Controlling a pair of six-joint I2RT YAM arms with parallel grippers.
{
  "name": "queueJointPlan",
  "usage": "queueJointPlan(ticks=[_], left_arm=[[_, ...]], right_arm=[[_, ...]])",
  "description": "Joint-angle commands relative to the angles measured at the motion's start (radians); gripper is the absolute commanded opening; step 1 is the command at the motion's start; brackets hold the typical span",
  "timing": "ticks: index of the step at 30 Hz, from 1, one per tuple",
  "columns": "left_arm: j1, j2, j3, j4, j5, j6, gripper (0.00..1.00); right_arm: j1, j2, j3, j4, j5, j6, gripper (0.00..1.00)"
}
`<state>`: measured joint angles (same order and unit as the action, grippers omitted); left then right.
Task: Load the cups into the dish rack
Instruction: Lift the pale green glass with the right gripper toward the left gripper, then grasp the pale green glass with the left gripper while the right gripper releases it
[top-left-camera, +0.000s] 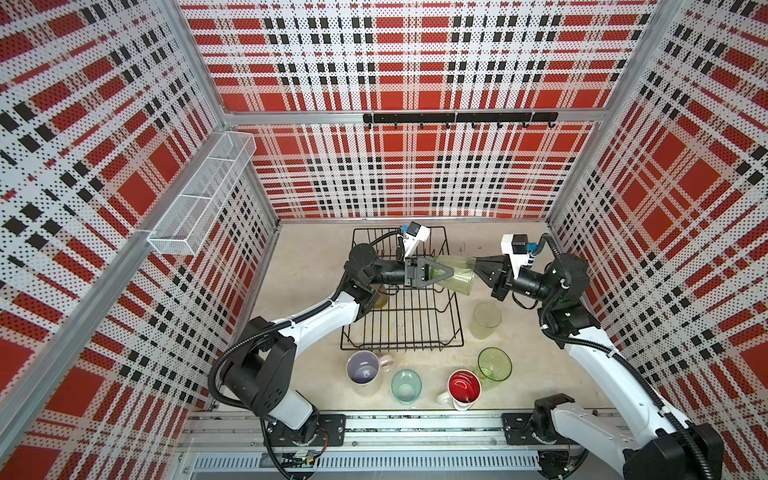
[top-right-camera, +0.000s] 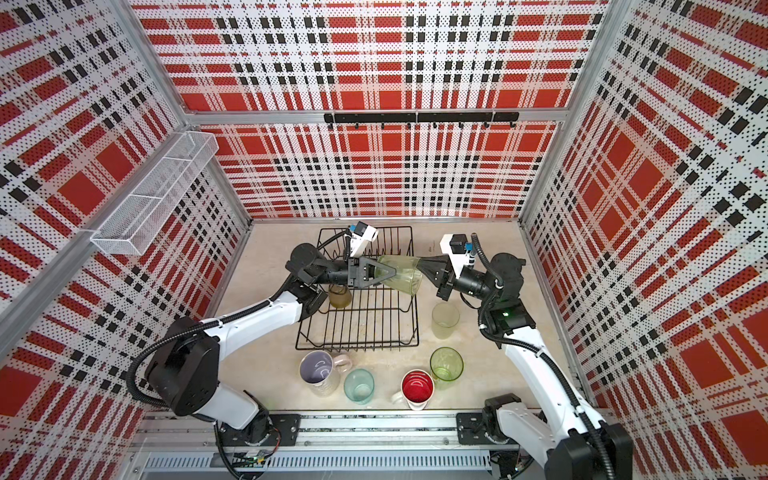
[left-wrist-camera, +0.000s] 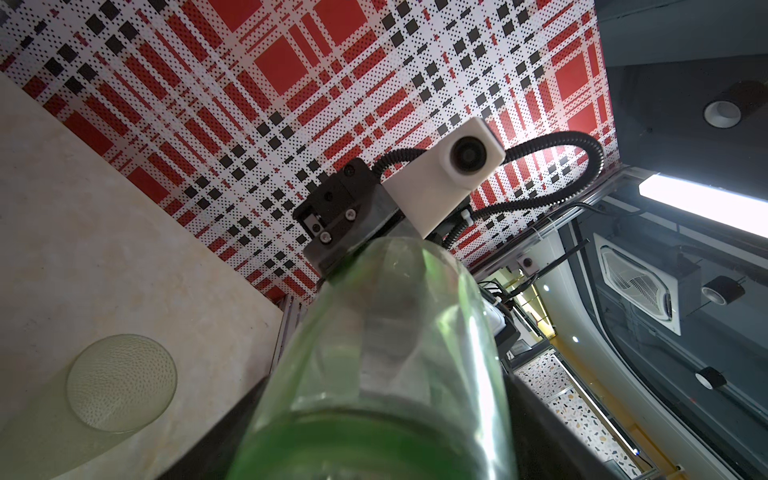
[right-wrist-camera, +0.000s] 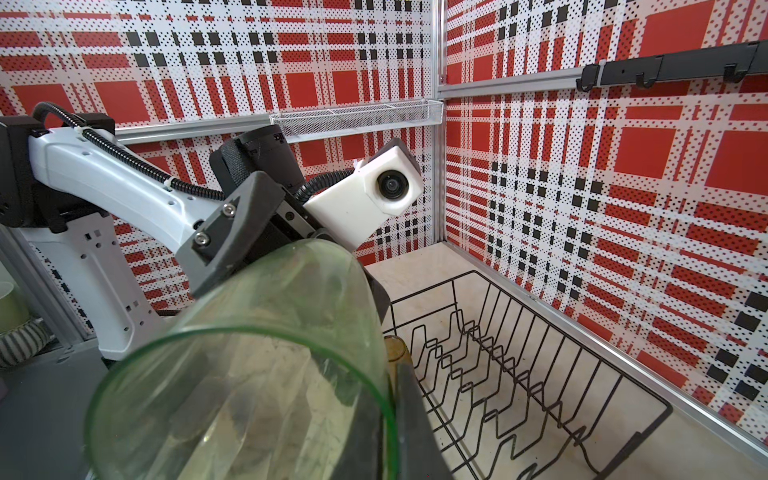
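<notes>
A clear green tumbler (top-left-camera: 455, 270) (top-right-camera: 401, 272) hangs on its side over the right edge of the black wire dish rack (top-left-camera: 399, 328) (top-right-camera: 357, 330). My right gripper (top-left-camera: 476, 266) (right-wrist-camera: 392, 415) is shut on its rim. My left gripper (top-left-camera: 451, 272) (left-wrist-camera: 386, 382) straddles its base, a finger against each side of the glass. An amber cup (top-right-camera: 340, 296) stands in the rack, half hidden by the left arm. On the table stand a frosted pale cup (top-left-camera: 486, 320), a second green tumbler (top-left-camera: 494, 365), a white mug (top-left-camera: 464, 388), a teal cup (top-left-camera: 406, 385) and a purple-lined mug (top-left-camera: 365, 370).
A white mesh shelf (top-left-camera: 199, 195) hangs on the left wall and a black hook rail (top-left-camera: 457, 117) on the back wall. The rack stands near the back wall. The loose cups line the table's front and right, between the two arm bases.
</notes>
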<state>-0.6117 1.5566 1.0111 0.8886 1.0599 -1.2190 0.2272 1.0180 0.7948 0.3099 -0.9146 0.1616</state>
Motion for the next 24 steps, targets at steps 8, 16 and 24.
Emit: queueJointPlan(ticks=[8, 16, 24], left_arm=[[-0.026, 0.019, -0.009, 0.096, 0.031, -0.021, 0.88], [-0.031, 0.026, -0.016, 0.175, 0.038, -0.077, 0.87], [-0.018, 0.043, -0.029, 0.176, 0.041, -0.072, 0.68]], right_arm=[[0.026, 0.031, 0.034, -0.046, 0.033, -0.072, 0.00], [0.071, 0.063, 0.070, -0.117, 0.007, -0.143, 0.00], [0.089, 0.100, 0.111, -0.154, 0.098, -0.155, 0.00]])
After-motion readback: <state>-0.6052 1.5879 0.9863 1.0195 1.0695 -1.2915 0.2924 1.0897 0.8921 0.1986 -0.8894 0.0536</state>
